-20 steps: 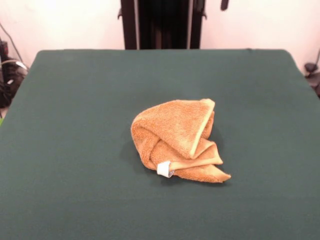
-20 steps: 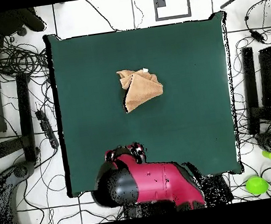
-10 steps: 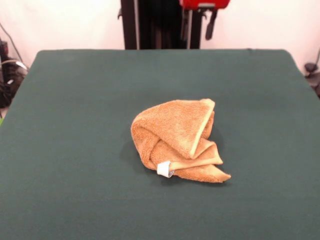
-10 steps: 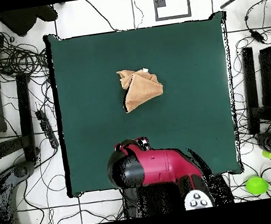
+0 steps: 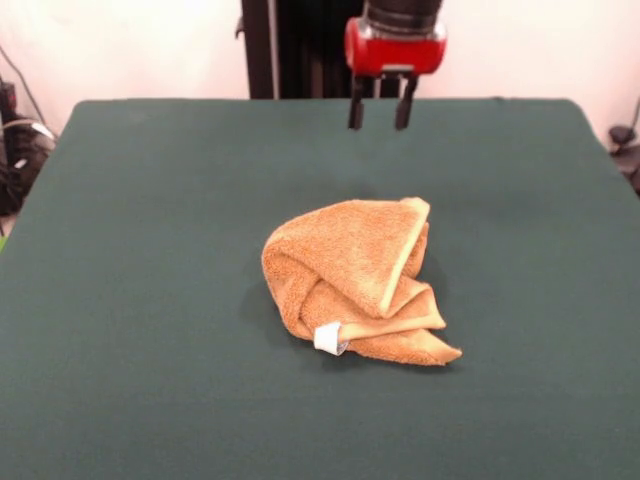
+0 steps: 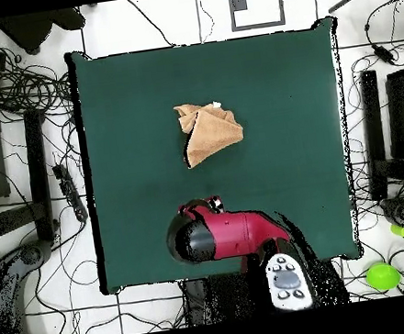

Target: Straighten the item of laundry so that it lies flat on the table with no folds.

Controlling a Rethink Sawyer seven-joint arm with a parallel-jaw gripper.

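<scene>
The orange-tan towel (image 5: 355, 280) lies crumpled and folded over itself near the middle of the dark green table (image 5: 150, 250). Its paler border band runs along the top fold, and a small white tag (image 5: 328, 338) sticks out at its near edge. It also shows in the overhead view (image 6: 208, 131). My gripper (image 5: 378, 122) hangs open and empty from the red wrist, above the table's far part, well behind the towel. In the overhead view the red arm (image 6: 230, 237) covers the gripper.
Cables and black stands lie on the floor around the table (image 6: 121, 93) in the overhead view. The black pedestal (image 5: 310, 50) stands behind the table's far edge. A green ball (image 6: 381, 275) lies on the floor.
The arm has come down and forward from the pedestal. The gripper, barely in view at the top edge before, now hangs in full view over the far table. The towel has not moved.
</scene>
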